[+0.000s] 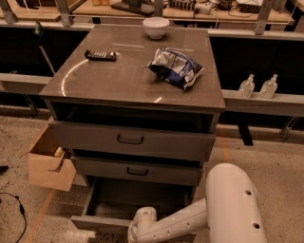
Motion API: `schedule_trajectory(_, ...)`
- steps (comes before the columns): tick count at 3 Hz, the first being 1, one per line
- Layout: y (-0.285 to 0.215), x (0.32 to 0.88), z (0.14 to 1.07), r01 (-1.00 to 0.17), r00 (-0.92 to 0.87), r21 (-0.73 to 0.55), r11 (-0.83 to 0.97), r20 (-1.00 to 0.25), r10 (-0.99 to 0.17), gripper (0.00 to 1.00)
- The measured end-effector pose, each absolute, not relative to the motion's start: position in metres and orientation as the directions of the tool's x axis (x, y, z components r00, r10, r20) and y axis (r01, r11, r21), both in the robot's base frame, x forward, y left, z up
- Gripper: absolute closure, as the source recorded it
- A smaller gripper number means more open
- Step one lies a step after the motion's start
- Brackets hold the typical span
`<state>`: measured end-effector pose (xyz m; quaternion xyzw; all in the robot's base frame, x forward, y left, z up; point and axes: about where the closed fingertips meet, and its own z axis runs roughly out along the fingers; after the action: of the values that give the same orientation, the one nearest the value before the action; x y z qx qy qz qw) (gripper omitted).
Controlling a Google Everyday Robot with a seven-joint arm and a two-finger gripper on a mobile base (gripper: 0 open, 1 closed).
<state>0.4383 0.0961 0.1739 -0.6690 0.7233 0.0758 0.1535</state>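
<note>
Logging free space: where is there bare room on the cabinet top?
Bare on the top: the front strip before remote and bag, and the gap between them; the bowl crowds the back edge. The bottom drawer is open, bare inside, but the arm crosses its front; gripper at the frame's bottom edge.

Speckled floor (278, 159), wooden workbench (102, 8) behind, cardboard box (47, 170) at left, warm dim light — gripper (137, 235) low near the floor

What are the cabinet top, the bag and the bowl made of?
Cabinet top: glossy laminate or stone, it mirrors light. Bag: crinkled shiny foil-plastic. Bowl: smooth white, likely ceramic. The end effector is at the bottom edge of view, at the open bottom drawer.
</note>
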Motion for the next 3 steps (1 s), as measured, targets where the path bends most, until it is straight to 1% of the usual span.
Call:
schedule_trajectory(1,0.0954,0.4399,0.1747,-0.99,-0.06,-0.102,0.097,-0.312,-0.948,1.0)
schedule_trajectory(3,0.0962,0.448,0.179,-0.983,-0.07,-0.14,0.115,-0.292,-0.954,1.0)
